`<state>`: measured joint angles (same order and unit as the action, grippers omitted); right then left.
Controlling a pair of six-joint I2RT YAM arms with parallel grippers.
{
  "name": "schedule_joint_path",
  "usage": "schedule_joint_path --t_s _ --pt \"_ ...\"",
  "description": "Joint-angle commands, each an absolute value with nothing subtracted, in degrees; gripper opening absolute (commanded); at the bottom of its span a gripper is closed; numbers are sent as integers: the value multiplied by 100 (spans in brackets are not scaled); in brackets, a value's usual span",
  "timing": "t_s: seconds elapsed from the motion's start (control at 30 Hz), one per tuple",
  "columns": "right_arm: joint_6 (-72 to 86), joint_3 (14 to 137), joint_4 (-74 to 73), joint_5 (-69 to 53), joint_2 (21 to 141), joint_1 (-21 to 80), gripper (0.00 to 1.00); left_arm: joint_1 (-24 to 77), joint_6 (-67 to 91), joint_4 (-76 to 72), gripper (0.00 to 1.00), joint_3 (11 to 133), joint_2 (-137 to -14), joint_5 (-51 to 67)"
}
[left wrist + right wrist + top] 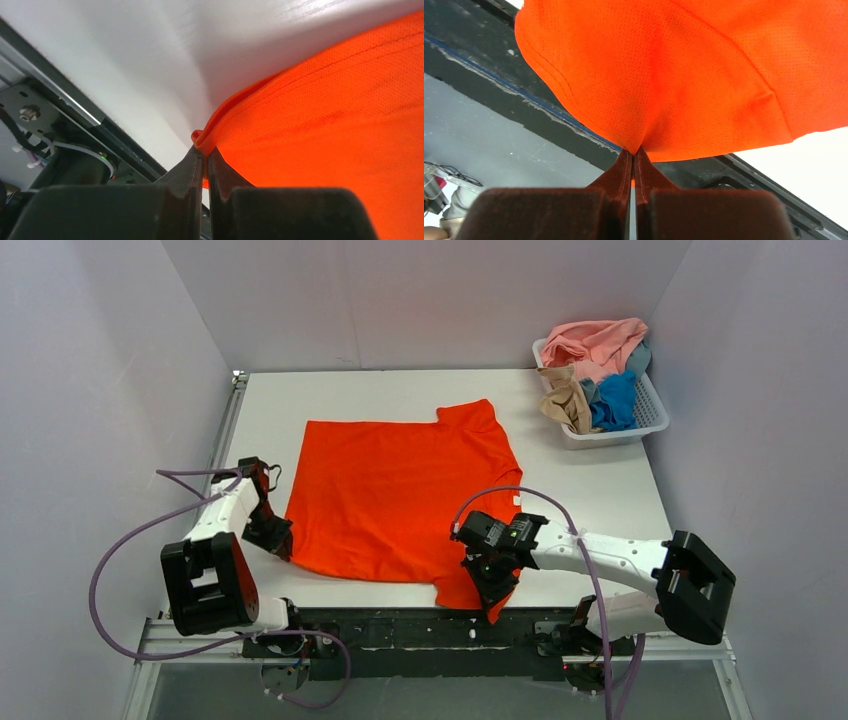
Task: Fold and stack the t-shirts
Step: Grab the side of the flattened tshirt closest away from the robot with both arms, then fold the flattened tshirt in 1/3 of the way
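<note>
Cloth of the orange-red t-shirt (400, 500) is lying spread flat across the middle of the white table (600, 490), with one sleeve pointing toward the far right. At its near-left hemmed corner the left gripper (205, 159) is pinching a fold of fabric, jaws pressed together on it. The right gripper (633, 152) is clamping the bunched near-right sleeve, which is reaching past the table's front edge. Well apart, at the far right corner, a salmon pink t-shirt (595, 345), a tan-beige t-shirt (567, 400) and a blue t-shirt (615, 400) are sitting heaped in a white basket (655, 405).
</note>
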<state>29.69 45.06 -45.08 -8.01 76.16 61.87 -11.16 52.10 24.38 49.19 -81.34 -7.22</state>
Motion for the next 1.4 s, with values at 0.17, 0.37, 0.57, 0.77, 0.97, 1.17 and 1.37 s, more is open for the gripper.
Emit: schedule_joint_path --t_s 0.17,0.37,0.57,0.77,0.97,1.17,1.37 --pt "3295 5199 -5069 -185 7429 6130 1 -1145 5511 3853 0 5048 -7558 -1132" --pt "2933 6022 -5145 298 7586 5404 1 -1151 5594 3839 0 5519 -7842 -826" --pt "2453 6666 -5158 467 8024 4635 1 -1139 5749 3778 0 6028 -8365 -677" --pt "2110 7273 -4861 656 8543 4183 1 -1117 5731 3729 0 6689 -9121 -505" --pt "1839 7923 -4736 771 9311 3857 1 -1107 5759 3705 0 7129 -9787 -652" --pt "1557 8286 -4688 779 9855 3572 1 -1104 5659 3753 0 7599 -10423 -562" --pt "1329 8733 -4577 853 10440 3401 1 -1072 5595 3683 10 7941 -10830 -524"
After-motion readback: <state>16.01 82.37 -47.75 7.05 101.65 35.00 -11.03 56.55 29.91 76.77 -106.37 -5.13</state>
